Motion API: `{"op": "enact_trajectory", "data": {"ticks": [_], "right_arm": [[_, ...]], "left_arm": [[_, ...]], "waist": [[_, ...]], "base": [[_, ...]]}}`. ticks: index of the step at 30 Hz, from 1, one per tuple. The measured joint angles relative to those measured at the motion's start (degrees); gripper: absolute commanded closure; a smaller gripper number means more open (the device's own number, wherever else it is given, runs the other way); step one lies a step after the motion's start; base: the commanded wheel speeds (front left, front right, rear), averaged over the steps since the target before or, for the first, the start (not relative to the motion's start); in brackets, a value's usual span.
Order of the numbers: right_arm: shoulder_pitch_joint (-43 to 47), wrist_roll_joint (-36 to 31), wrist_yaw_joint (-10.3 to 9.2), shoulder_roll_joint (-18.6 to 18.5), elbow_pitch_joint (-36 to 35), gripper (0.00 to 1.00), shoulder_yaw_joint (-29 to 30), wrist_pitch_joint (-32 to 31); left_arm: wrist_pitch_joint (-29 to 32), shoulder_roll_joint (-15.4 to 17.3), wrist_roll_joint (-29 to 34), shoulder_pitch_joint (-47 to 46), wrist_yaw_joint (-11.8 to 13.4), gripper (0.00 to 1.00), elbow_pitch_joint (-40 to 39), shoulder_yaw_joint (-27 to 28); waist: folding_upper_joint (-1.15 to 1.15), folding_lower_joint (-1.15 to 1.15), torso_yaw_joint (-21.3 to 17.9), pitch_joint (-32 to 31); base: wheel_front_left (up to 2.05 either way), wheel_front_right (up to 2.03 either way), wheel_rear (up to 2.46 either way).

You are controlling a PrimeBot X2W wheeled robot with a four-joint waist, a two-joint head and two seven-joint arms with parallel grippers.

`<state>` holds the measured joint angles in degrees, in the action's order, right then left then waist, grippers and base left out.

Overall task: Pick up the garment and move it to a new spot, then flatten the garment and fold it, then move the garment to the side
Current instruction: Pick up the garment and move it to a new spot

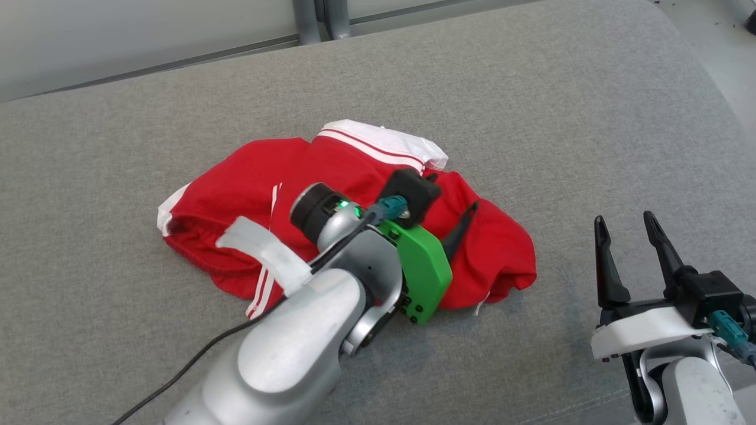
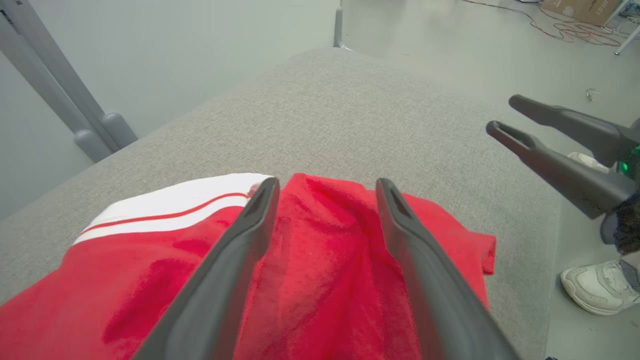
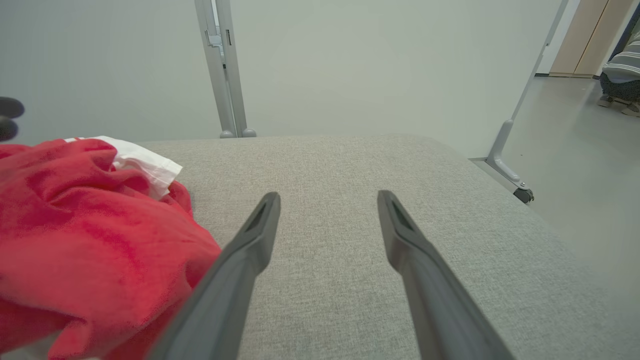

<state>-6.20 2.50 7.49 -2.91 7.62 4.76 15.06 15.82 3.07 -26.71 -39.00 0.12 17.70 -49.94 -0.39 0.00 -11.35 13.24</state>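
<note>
Red garment (image 1: 331, 177) with white trim is lying crumpled near the middle of the grey cushion (image 1: 531, 88); left gripper (image 2: 326, 185) is hanging over its right half, fingers spread, nothing pinched; right gripper (image 1: 626, 227) is sitting apart to the garment's right, likewise spread wide, carrying nothing.

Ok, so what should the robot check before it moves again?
1. Left gripper open: ok.
2. Right gripper open and off the cloth: ok.
3. Garment lying on the pad: ok.
4. Garment flat: not ok, it is bunched up.
5. Bare pad around it for spreading: ok.
6. Left fingers touching the cloth: cannot tell.
</note>
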Motion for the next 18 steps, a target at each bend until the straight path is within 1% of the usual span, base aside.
{"op": "enact_trajectory", "data": {"ticks": [2, 4, 5, 6, 7, 10, 14, 16, 18], "right_arm": [[0.15, -0.02, 0.0, 0.0, -0.01, 0.0, 0.09, -0.01], [0.37, -0.02, 0.0, 0.01, -0.01, 0.0, 0.08, 0.0], [0.54, -0.01, 0.0, 0.01, -0.02, 0.0, 0.08, 0.0], [0.94, -0.02, 0.0, 0.02, -0.08, 0.0, 0.08, 0.0], [1.13, -0.03, 0.0, 0.03, -0.1, 0.0, 0.0, 0.0], [1.24, -0.13, 0.0, 0.02, -0.22, 0.0, -0.11, -0.01], [1.27, -0.2, 0.0, 0.02, -0.04, 0.0, -0.67, 0.0], [1.26, -0.19, 0.0, 0.03, 0.07, 0.0, -1.26, 0.0], [1.26, -0.2, 0.0, 0.03, 0.36, 0.0, -1.91, 0.0]], "left_arm": [[-0.46, 1.4, -0.69, 0.24, 1.14, 0.0, -2.42, 1.76], [0.14, 4.23, -1.14, 0.77, 2.48, 0.0, -4.69, 3.81], [0.65, 6.06, -1.59, 1.26, 3.18, 0.0, -5.55, 5.09], [1.83, 9.82, -2.46, 2.3, 4.75, 0.0, -6.55, 7.82], [2.66, 11.73, -2.59, 2.73, 5.46, 0.0, -6.62, 9.04], [4.54, 15.92, -5.69, 4.79, 6.81, 0.0, -5.79, 13.01], [6.39, 19.3, -9.36, 5.7, 7.8, 0.0, -1.4, 17.41], [7.38, 19.33, -11.7, 5.6, 7.92, 0.0, 1.32, 19.02], [8.57, 18.83, -13.59, 5.25, 7.34, 0.0, 4.53, 19.93]], "waist": [[0.0, 0.0, 0.58, -0.31], [0.0, 0.0, 1.29, -0.71], [0.0, 0.0, 1.64, -0.9], [0.0, 0.0, 2.36, -1.24], [0.0, 0.0, 2.72, -1.37], [0.0, 0.0, 3.72, -1.61], [0.0, 0.0, 4.62, -1.62], [0.0, 0.0, 4.87, -1.41], [0.0, 0.0, 5.02, -1.21]], "base": [[0.0, 0.0, 0.0], [0.0, 0.0, 0.0], [0.0, 0.0, 0.0], [0.0, 0.0, 0.0], [0.0, 0.0, 0.0], [0.0, 0.0, 0.0], [0.0, 0.0, 0.0], [0.0, 0.0, 0.0], [0.0, 0.0, 0.0]]}}
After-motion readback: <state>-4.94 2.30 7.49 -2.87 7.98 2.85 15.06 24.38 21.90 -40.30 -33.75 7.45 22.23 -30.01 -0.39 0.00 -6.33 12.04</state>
